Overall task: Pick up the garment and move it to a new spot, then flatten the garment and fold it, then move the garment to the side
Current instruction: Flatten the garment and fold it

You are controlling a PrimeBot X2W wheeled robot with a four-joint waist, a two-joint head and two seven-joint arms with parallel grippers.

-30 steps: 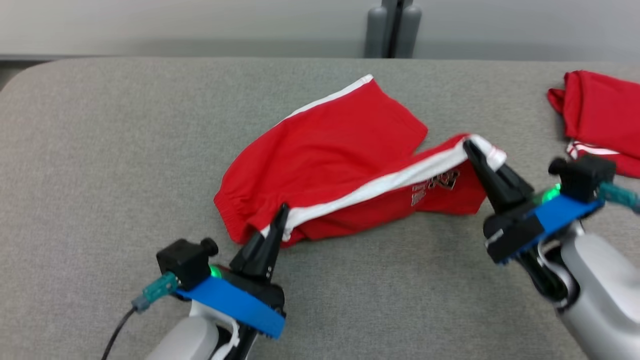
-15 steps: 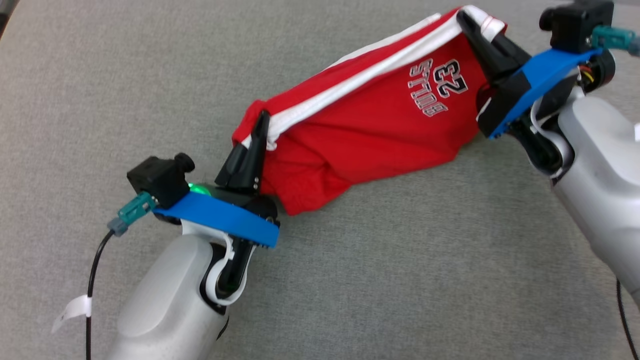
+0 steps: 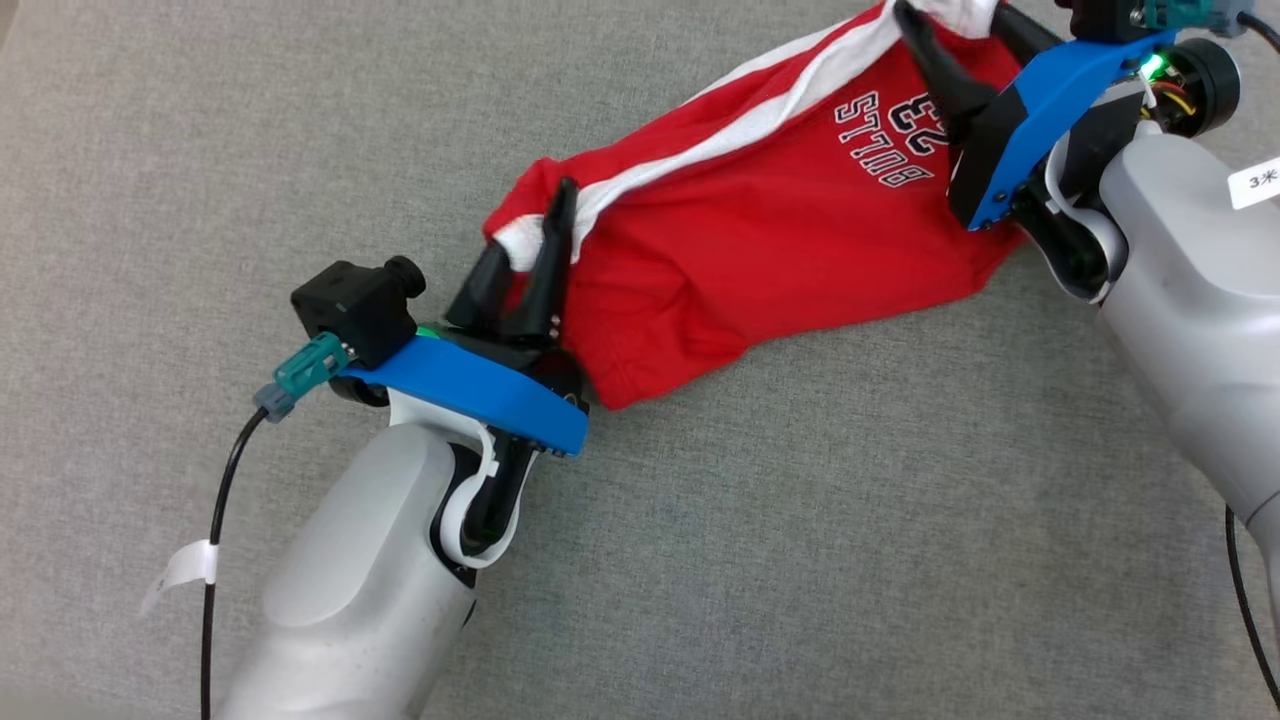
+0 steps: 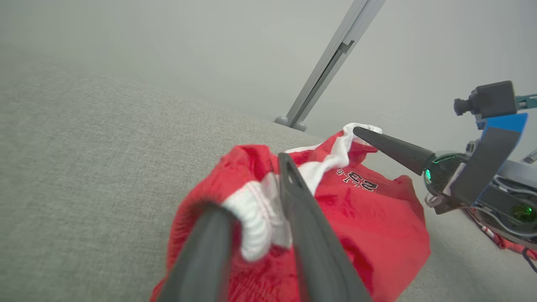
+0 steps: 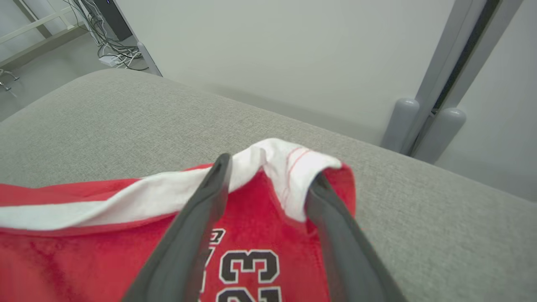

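Bare surface (image 3: 760,560) lies open left of the red garment (image 3: 760,250) and nearer the robot — a grey post (image 5: 444,130) stands beyond the far edge.

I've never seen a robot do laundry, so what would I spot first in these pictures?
The bright red shorts with a white stripe jump out first, stretched over the grey table. Upside-down lettering, BULLS 23, sits near their right end. The left gripper and the right gripper each have dark fingers spread at one end of the shorts, white trim between them.
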